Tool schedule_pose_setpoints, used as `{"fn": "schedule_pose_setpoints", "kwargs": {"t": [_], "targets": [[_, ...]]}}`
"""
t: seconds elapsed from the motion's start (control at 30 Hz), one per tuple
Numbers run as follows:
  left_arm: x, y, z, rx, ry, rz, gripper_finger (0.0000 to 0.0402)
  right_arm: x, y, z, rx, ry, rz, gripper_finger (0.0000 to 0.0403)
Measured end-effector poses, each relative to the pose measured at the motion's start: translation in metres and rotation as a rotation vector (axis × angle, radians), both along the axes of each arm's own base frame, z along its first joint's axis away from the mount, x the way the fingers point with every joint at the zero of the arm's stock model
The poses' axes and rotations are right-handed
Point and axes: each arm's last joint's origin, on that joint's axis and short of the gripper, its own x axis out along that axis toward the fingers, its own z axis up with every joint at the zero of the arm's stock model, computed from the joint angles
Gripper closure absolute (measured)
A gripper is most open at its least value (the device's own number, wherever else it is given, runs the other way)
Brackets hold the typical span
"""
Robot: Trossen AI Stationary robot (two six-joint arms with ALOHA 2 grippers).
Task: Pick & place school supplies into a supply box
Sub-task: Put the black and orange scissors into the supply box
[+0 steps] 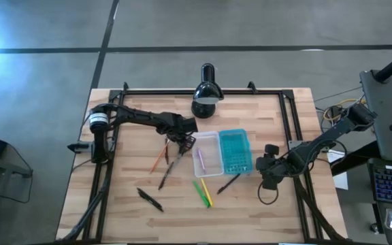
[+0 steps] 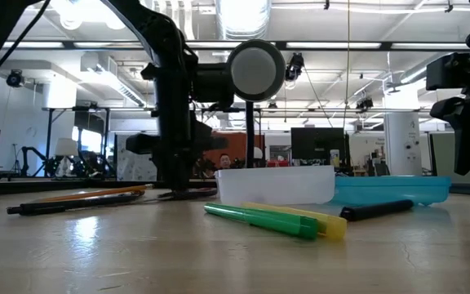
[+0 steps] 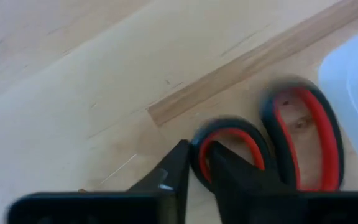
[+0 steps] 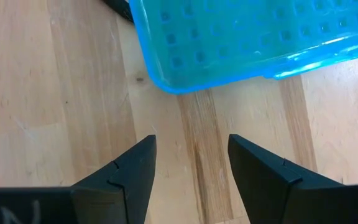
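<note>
Scissors (image 3: 272, 143): flat on worktop (image 1: 121, 211) beside supply box (image 1: 220, 151).
Left gripper (image 3: 194, 165): clenched on one handle loop.
Right gripper (image 4: 191, 158): released, waiting.
Risk: thin-rim grip may slip, scissors pivot.

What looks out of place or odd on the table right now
Nothing looks damaged or spilled. The supply box lies open with one pink item in its clear tray; pens and markers lie scattered around it. The black desk lamp is no school supply. The left gripper closes around a scissors handle; the right gripper waits open.
</note>
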Motion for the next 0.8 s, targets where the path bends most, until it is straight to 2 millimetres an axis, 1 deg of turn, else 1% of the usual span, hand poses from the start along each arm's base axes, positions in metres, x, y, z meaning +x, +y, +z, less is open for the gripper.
{"fn": "schedule_pose_setpoints", "kwargs": {"t": [0.07, 0.17, 0.4, 0.47, 0.63, 0.8], "targets": [[-0.001, 0.001, 0.000, -0.003, -0.001, 0.005, 0.0389, 0.000, 0.000, 0.000, 0.000, 0.000, -0.001, 0.0211], [-0.002, 0.004, 0.002, -0.012, -0.006, 0.014, 0.0392, 0.000, 0.000, 0.000, 0.000, 0.000, 0.000, 0.0211], [-0.008, 0.007, 0.017, -0.028, -0.042, 0.083, 0.0394, 0.001, -0.001, 0.000, -0.025, -0.017, -0.008, 0.0211], [-0.014, 0.006, 0.021, -0.038, -0.012, 0.107, 0.0394, 0.001, -0.001, 0.001, -0.040, -0.026, -0.012, 0.0211], [-0.023, 0.003, 0.041, -0.066, -0.038, 0.170, 0.0394, 0.001, -0.002, 0.001, -0.052, -0.035, -0.018, 0.0211], [-0.033, 0.000, 0.074, -0.080, -0.163, 0.262, 0.0394, 0.001, -0.002, 0.001, -0.040, -0.058, -0.091, 0.0211]]}}
